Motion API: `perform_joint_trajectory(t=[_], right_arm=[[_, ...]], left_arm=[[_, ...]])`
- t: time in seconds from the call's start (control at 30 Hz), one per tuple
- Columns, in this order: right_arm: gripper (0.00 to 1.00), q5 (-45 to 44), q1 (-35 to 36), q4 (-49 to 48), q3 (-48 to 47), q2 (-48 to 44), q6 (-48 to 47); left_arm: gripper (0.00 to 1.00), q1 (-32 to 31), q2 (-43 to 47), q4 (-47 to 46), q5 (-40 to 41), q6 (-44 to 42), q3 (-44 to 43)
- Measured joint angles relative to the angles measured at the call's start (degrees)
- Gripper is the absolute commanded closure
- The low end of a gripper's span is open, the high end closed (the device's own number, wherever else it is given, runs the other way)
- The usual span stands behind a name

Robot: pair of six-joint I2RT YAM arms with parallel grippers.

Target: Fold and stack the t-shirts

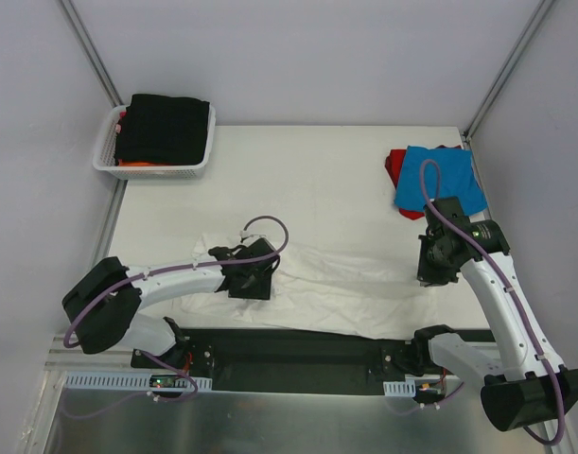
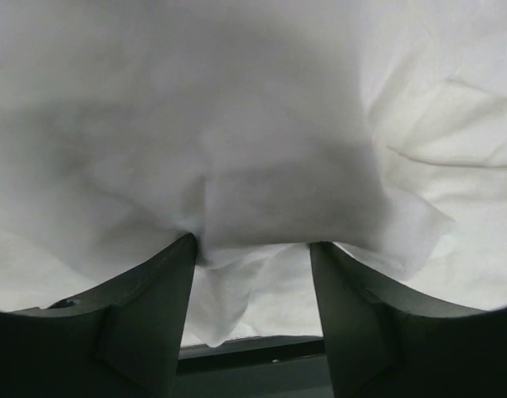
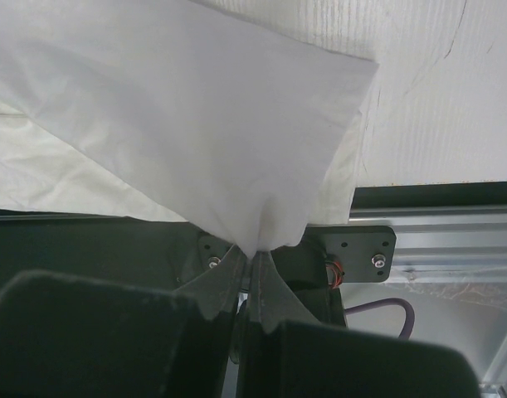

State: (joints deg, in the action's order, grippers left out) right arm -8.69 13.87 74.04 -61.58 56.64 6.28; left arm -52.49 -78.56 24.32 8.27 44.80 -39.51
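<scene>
Matte white table (image 1: 336, 161), grey panel walls. Along near edge of table: white t-shirt (image 1: 336, 284), soft cotton, creased. Clamped on raised corner: right gripper (image 3: 251, 253); left gripper (image 2: 253, 249), jaws apart, loose fold bunched between. Risk: cloth slipping from narrow pinch; crooked fold from closing left on two layers. Far right corner of table: blue t-shirt (image 1: 445, 180) over red t-shirt (image 1: 394, 165). Beyond far left corner of table: lattice basket (image 1: 104, 156), black t-shirt (image 1: 166, 128) on top.

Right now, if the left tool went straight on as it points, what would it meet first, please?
The white t-shirt: its cloth fills the view ahead of the left tool, a fold seemingly between its open fingers, though depth is unclear.
</scene>
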Motion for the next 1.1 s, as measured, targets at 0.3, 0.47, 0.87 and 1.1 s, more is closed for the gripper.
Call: perform_joint_trajectory(t=[0.3, 0.47, 0.87, 1.1], right_arm=[[0.99, -0.07, 0.00, 0.13, -0.13, 0.00, -0.61], [0.99, -0.07, 0.00, 0.17, -0.13, -0.02, -0.81], [0.99, -0.07, 0.00, 0.15, -0.13, 0.00, -0.98], [0.99, -0.04, 0.00, 0.15, -0.13, -0.07, -0.96]], left_arm=[[1.00, 0.02, -4.39, 0.48, 0.72, 1.90, -3.39], [0.83, 0.02, -4.81, 0.68, 0.66, 1.86, -3.87], [0.80, 1.57, -8.85, 4.07, -0.63, 1.01, -7.61], [0.76, 7.61, -17.42, 11.08, -7.08, 0.17, -16.02]])
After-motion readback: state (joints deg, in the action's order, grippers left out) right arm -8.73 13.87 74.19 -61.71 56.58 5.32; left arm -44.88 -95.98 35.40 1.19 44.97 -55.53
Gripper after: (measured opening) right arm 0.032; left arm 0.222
